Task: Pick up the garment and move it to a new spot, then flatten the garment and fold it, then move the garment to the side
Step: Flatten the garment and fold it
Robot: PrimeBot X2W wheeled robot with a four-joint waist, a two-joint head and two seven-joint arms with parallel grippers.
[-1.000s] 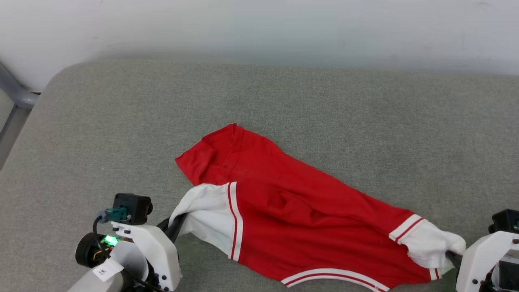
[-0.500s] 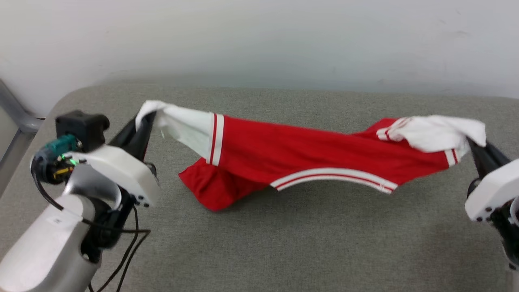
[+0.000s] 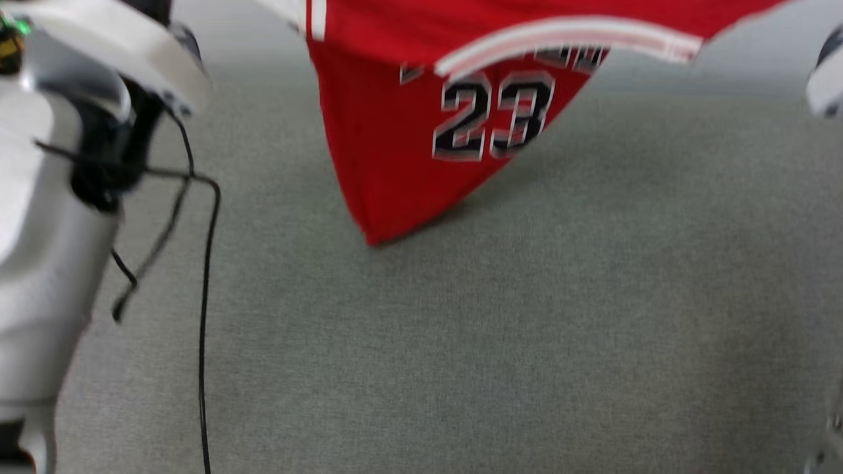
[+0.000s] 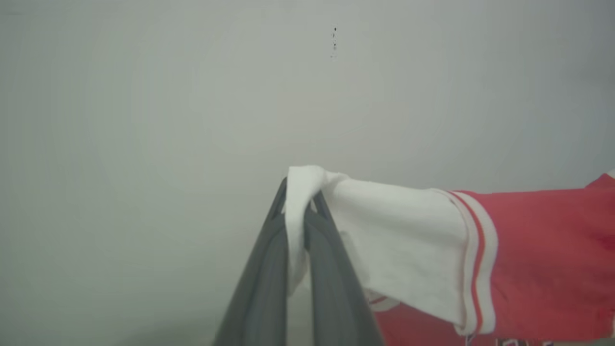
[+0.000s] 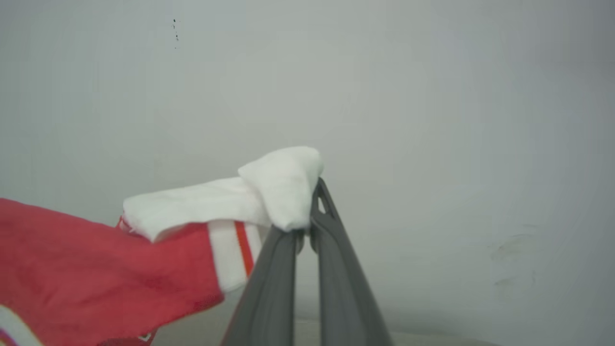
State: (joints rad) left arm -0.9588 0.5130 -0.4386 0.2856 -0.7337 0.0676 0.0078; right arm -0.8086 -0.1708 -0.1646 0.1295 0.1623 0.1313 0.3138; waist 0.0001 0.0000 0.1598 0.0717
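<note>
The garment (image 3: pixel 388 138) is a red jersey with white trim and a black "23". It hangs stretched across the top of the head view, and its lowest corner reaches down to the grey surface. In the left wrist view my left gripper (image 4: pixel 299 206) is shut on a white cuff panel of the garment (image 4: pixel 408 250). The right wrist view has my right gripper (image 5: pixel 307 226) shut on the other white cuff (image 5: pixel 283 187), with red cloth trailing to the left. Both grips are held up in front of the pale wall.
A grey padded surface (image 3: pixel 494 342) spreads below the hanging cloth. My left arm's pale housing (image 3: pixel 59 164) and its black cable (image 3: pixel 204 296) stand at the left edge. A pale wall (image 4: pixel 192 96) lies behind the grippers.
Both arms have lifted the garment off the surface and pulled it taut between them. It now hangs with the number showing. The head view has also shifted.
</note>
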